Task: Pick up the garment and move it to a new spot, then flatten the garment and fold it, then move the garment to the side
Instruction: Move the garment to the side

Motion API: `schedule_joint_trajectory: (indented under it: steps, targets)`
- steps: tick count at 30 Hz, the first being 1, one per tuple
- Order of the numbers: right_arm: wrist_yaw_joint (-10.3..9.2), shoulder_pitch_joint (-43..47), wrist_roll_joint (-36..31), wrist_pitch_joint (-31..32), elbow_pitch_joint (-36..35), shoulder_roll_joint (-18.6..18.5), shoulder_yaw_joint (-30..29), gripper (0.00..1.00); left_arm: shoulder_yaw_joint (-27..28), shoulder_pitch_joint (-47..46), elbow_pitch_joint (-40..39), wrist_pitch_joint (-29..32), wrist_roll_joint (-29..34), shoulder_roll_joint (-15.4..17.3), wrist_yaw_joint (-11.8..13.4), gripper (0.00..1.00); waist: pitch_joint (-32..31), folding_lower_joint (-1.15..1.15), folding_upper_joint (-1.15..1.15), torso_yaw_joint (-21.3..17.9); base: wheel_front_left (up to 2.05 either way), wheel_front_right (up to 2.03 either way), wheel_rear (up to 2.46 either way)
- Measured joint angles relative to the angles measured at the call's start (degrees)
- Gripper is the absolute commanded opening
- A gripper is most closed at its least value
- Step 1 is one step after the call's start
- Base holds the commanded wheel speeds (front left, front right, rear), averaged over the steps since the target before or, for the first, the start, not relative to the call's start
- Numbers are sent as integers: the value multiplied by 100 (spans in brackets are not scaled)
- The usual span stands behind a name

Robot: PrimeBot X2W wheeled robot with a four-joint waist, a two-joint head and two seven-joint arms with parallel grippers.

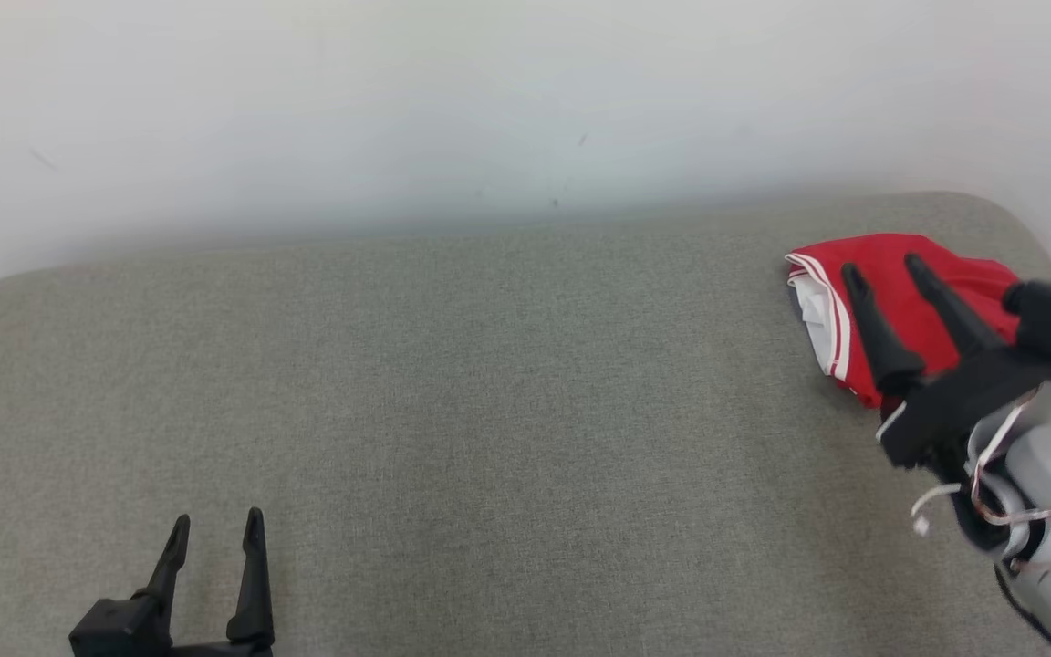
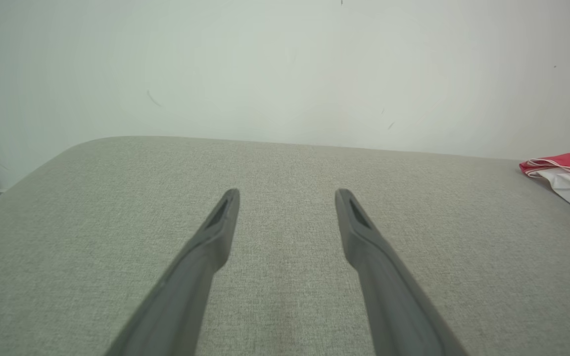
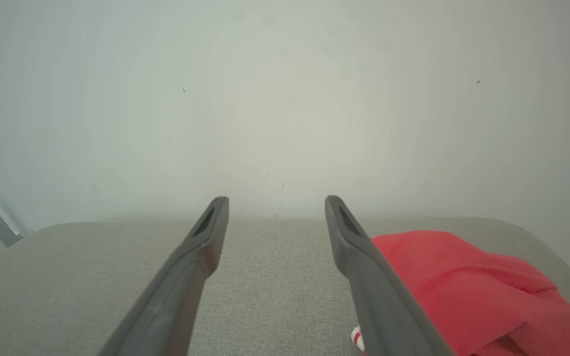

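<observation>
R gripper (image 1: 881, 265) sits farther from you than the L gripper, about mid-height on the right side of head view. Its jaws are spread wide with nothing clamped between them. The fingers point over the garment (image 1: 909, 306); can't tell if they touch the cloth.

In the R wrist view the garment (image 3: 463, 282) lies under and to the right of the R gripper (image 3: 276, 200), and the right-hand finger crosses its near edge. Ahead of and left of those tips you have bare grey cushion (image 1: 489, 411). The far edge runs along the white wall (image 1: 489, 91), not far past the tips. Just beyond the garment the cushion rounds off into a corner, so there's little room on that side.

L gripper (image 1: 218, 516) is well apart from the cloth, jaws also wide and holding nothing. From the L gripper (image 2: 287, 193) you see open cushion ahead and to both sides. Another rounded corner is far off to its left, and the garment (image 2: 569, 173) is far off to its right.

Garment: red top layer, bunched or folded into a compact pile. White fabric and a white-and-red striped trim show at the edge facing the L gripper.
</observation>
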Motion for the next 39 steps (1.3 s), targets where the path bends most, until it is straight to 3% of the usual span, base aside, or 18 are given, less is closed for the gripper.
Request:
schedule_joint_trajectory:
  steps: [7, 14, 19, 29, 39]
  targets:
    - [-339, 747, -369, -199, -435, -13, 30, 100, 63, 162, -112, 0, -5, -5, 49, 100, -133, 0, 0, -74, 0, 0, 0]
    - [-450, 1291, -702, -207, -716, -56, -168, 100, 198, 288, -191, 0, -9, 0, 100, 100, -158, 0, 0, -96, 0, 0, 0]
    - [-455, 1742, -914, -207, -809, -48, -333, 100, 266, 297, -272, 0, -9, 4, 107, 100, -160, 0, 0, -84, 0, 0, 0]
    - [-455, 2488, -1245, -232, -750, 226, -1539, 100, 427, 499, -379, 0, -3, 2, 152, 100, -171, 0, 0, -82, 0, 0, 0]
    - [-455, 2927, -1876, -247, -1045, 349, -1836, 100, 427, 642, -438, 0, 269, 92, 201, 100, -187, 1, 0, -79, 0, 0, 0]
